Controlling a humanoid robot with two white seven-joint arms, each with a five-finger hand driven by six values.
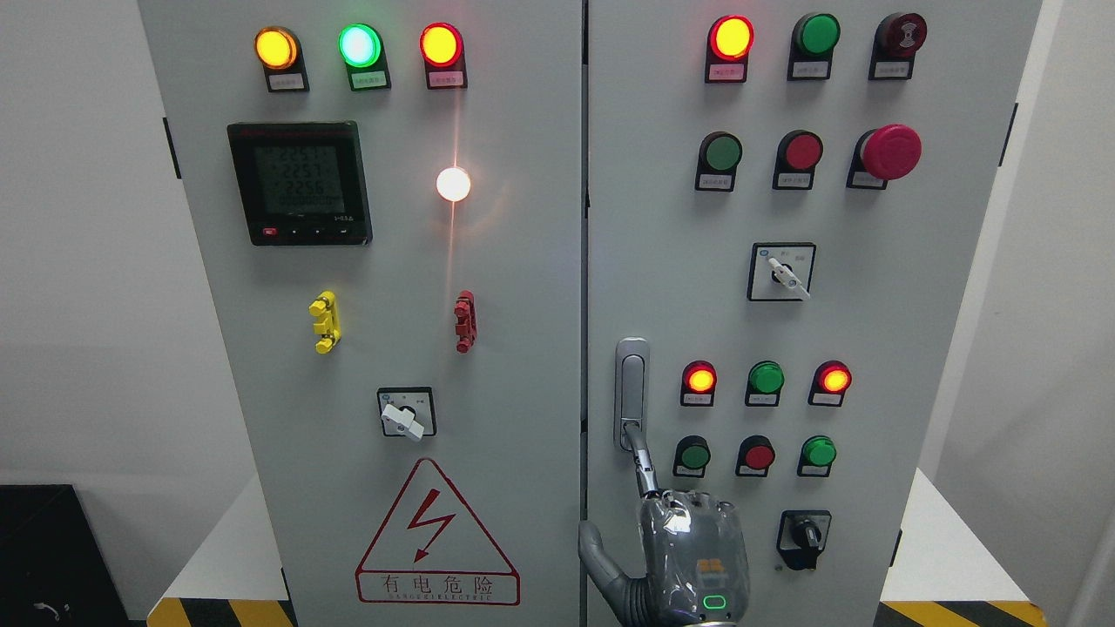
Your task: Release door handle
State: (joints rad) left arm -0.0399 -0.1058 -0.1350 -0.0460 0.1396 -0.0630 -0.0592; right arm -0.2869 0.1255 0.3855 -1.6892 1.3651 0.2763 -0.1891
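A grey two-door control cabinet [523, 305] fills the view. One slim silver door handle [631, 392] stands vertically just above the right robot hand [688, 549], one extended finger [642, 457] touching its lower end, not gripping.

The big grey cabinet [523, 348] is carried by a white platform [936, 549] — yellow and black stripes are painted along its edge.

Grey metallic hand [688, 557] under clear plastic, with a green-lit ring.
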